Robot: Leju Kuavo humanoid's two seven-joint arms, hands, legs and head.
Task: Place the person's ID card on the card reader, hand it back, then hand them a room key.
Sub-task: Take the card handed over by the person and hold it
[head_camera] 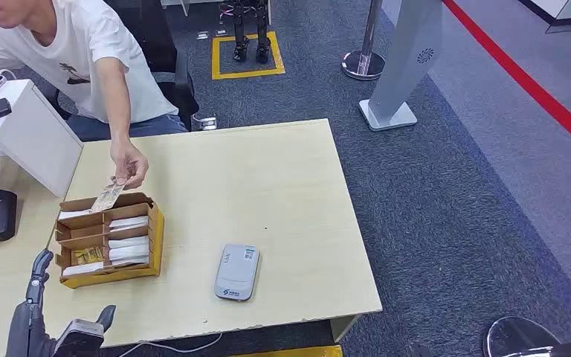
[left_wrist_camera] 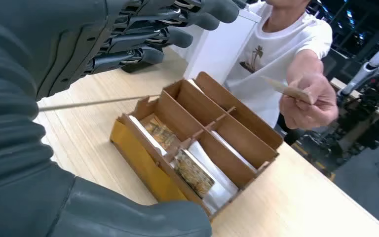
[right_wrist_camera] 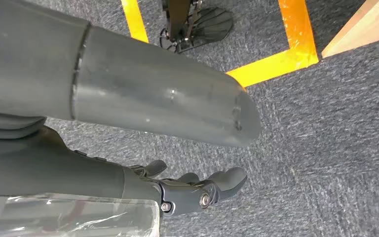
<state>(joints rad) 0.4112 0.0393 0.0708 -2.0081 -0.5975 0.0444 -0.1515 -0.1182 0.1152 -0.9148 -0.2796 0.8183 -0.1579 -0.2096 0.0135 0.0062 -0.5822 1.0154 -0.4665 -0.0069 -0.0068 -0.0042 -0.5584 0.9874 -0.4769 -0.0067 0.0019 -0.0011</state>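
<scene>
A light wooden table (head_camera: 282,186) carried everything, and a person in a white T-shirt (head_camera: 82,52) sat at its far side. Near the table's left end stood a cardboard organiser box (head_camera: 108,238) with white cards (head_camera: 128,242) stacked in its compartments. The grey card reader (head_camera: 236,272) lay flat to the box's right, nearer the front edge. The left hand (head_camera: 52,323) hovered just before the box, fingers spread, holding nothing. The right hand (right_wrist_camera: 197,190) hung over carpet, fingers loosely curled, empty. The person's hand (head_camera: 128,165) pinched the ID card (head_camera: 107,198) above the box's far edge.
</scene>
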